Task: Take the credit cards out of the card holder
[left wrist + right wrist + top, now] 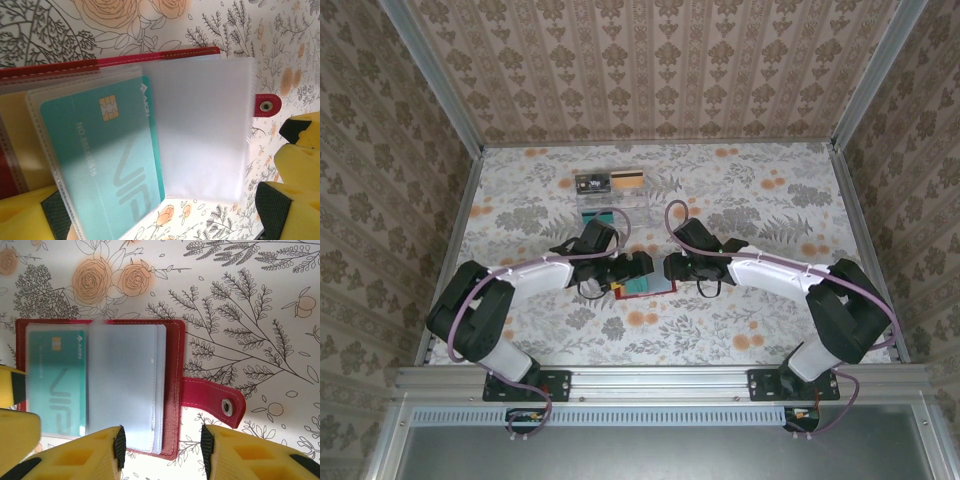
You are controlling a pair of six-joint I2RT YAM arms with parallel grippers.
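Floral table (770,200) | arms bent inward over card holder (645,287) | left pincer (167,207), right pincer (161,440) gaping, unclamped

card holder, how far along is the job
Done: the card holder lies open, and a dark card and a gold card lie farther back on the table. In hand: the left gripper and right gripper flank the holder, both open, gripping nothing. To do: the teal VIP card sits in its clear sleeve.
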